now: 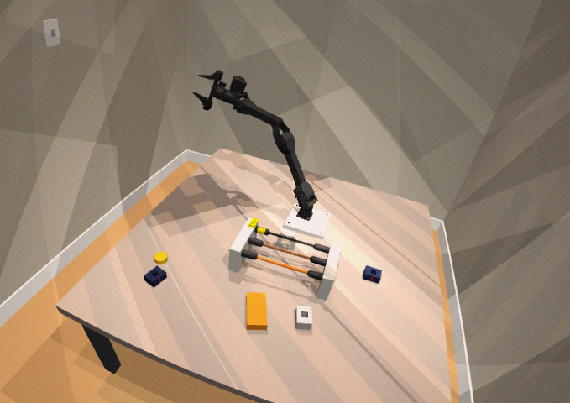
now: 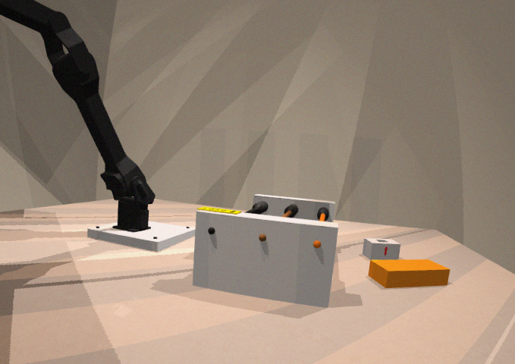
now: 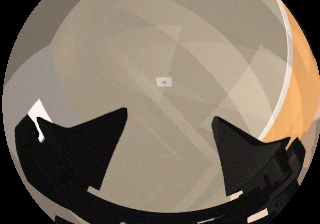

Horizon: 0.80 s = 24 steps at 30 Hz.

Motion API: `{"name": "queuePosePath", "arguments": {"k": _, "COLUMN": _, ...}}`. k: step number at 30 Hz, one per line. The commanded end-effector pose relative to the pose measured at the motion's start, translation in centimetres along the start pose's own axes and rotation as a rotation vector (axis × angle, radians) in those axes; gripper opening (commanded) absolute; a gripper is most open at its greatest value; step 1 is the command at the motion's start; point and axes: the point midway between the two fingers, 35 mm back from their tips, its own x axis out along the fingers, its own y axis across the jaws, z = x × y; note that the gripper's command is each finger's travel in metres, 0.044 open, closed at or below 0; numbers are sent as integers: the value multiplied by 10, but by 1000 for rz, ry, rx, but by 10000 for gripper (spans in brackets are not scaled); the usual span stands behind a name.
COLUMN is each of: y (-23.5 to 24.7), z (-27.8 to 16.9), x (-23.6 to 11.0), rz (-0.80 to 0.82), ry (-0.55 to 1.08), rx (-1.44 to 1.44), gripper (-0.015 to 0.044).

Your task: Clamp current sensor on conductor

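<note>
A white block (image 1: 154, 275), square-holed, bears a red mark.

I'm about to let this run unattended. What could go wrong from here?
1. Wrong pick: two navy sensor-like blocks and a white one sit on the table; which is the open sensor is unclear.
2. Wrong conductor: three run close together in the fixture; the yellow label sits by the black one, nearest the arm's base.
3. The open gripper is raised high, aimed away from the table, so a long descent is needed.
</note>
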Motion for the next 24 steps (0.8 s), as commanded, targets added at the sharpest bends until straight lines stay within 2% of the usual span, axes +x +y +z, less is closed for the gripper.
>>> {"name": "queuePosePath", "arguments": {"k": 1, "y": 0, "z": -3, "x": 0, "rz": -1, "ry": 3, "rx": -4, "gripper": 426}}
{"name": "queuePosePath", "arguments": {"k": 7, "y": -11, "z": -94, "x": 7, "rz": -28, "ry": 102, "rx": -120, "gripper": 440}}
{"name": "queuePosePath", "arguments": {"k": 12, "y": -20, "z": -170, "x": -2, "rz": -47, "ry": 187, "rx": -236, "gripper": 440}}
{"name": "queuePosePath", "arguments": {"k": 18, "y": -32, "z": -251, "x": -28, "rz": -59, "ry": 289, "rx": -382, "gripper": 440}}
{"name": "queuePosePath", "arguments": {"k": 24, "y": -41, "z": -347, "x": -79, "rz": -20, "ry": 453, "rx": -541, "gripper": 440}}
